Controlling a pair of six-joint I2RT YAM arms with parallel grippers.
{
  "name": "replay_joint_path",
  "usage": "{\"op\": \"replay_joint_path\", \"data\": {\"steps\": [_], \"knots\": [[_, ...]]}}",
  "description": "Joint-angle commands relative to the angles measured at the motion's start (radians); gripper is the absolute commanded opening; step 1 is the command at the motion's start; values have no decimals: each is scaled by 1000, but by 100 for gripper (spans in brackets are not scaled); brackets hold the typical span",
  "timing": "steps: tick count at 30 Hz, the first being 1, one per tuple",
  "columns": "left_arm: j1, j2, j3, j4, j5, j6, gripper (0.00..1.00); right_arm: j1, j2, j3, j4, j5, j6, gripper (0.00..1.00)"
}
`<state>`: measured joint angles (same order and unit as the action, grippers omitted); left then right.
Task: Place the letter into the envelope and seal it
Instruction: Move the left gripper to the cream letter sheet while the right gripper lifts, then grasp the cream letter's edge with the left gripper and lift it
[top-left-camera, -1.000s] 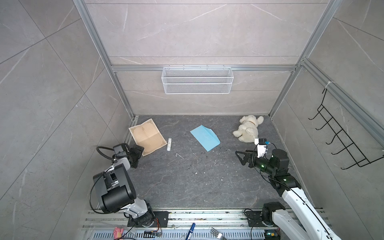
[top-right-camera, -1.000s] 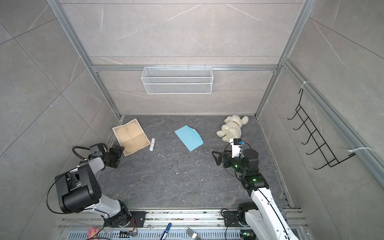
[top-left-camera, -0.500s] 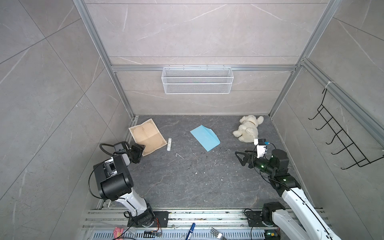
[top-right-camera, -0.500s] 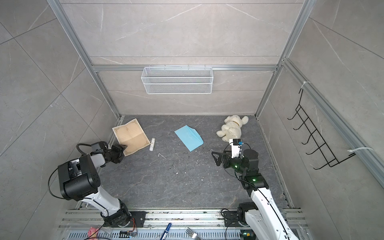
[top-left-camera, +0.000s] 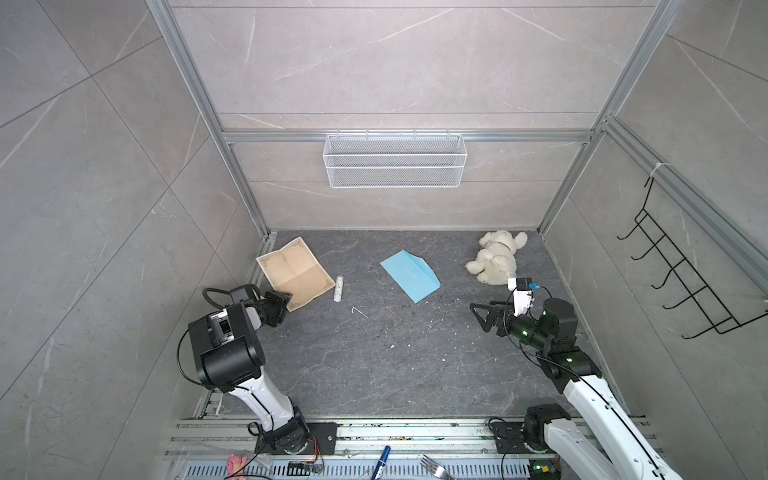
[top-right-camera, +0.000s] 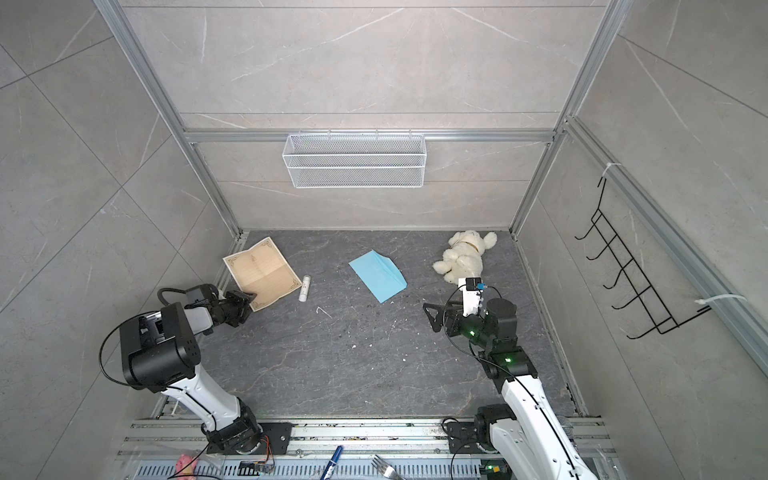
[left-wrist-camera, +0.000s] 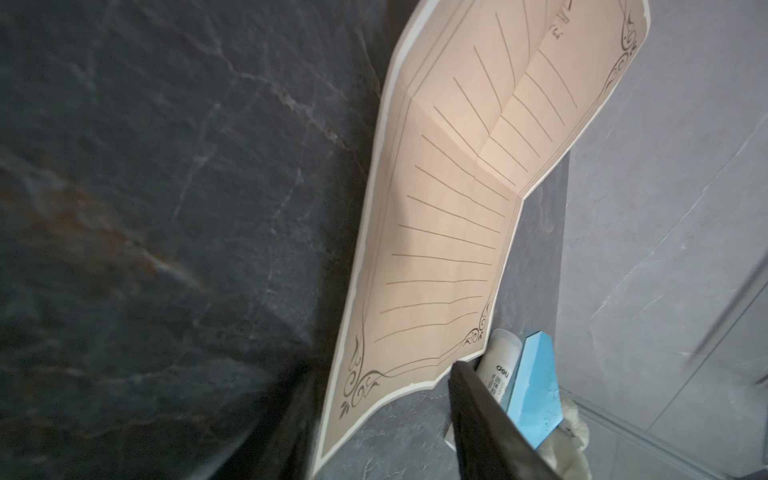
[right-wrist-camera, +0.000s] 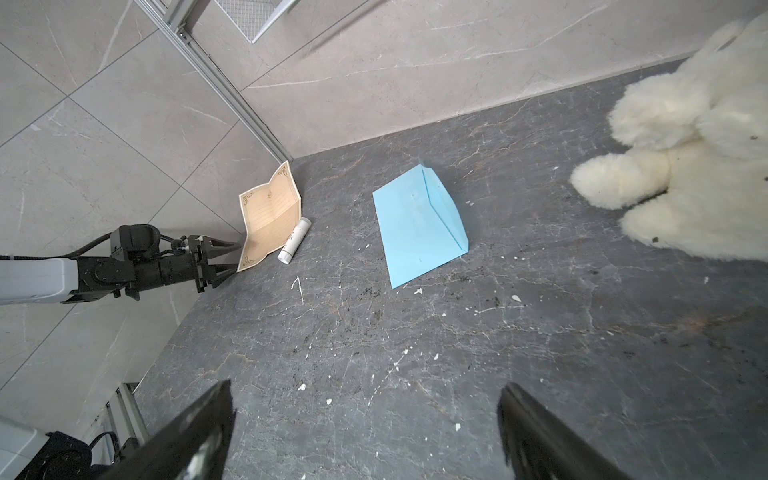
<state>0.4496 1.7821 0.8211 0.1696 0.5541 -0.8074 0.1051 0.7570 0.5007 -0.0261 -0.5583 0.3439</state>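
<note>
A tan, creased paper letter (right-wrist-camera: 272, 216) with dark flourishes lies in a corner of the dark stone table (right-wrist-camera: 415, 353), a white glue-stick tube (right-wrist-camera: 294, 241) just beside it; the black left gripper (right-wrist-camera: 235, 259) has parted jaws at its corner; a light blue paper envelope (right-wrist-camera: 419, 232) lies nearby

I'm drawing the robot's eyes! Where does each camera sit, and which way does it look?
Top views: high at the front, looking down on letter, envelope, left arm, right arm.
Left wrist: low, facing along the letter; left jaws flank a corner.
Right wrist: raised, facing the envelope; open right jaws show.
All share letter and envelope.
</note>
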Motion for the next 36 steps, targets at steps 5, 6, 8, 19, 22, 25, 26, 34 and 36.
{"op": "replay_joint_path", "data": {"steps": [5,6,8,19,22,25,26,34,36], "knots": [[5,20,35,58,48,-15,19,-2,-1,-18,11,-15,-16,99],[6,16,35,59,47,-15,16,-2,0,-19,12,-15,-14,99],[5,1,36,58,44,-16,8,-3,4,-18,15,-17,-12,99],[6,-113,124,-13,48,-6,0,-2,8,-5,17,-27,6,99],[4,-161,172,-36,80,-7,0,-2,3,7,11,-30,7,99],[2,-214,225,-69,145,-18,0,-3,-10,30,-3,-46,3,99],[-2,-229,241,-80,168,-23,0,-2,-16,39,-5,-52,0,99],[-123,-442,301,-180,217,-73,0,49,-72,127,-47,-37,-52,99],[-181,-483,316,-198,218,-89,0,83,-70,151,-45,-22,-71,99]]}}
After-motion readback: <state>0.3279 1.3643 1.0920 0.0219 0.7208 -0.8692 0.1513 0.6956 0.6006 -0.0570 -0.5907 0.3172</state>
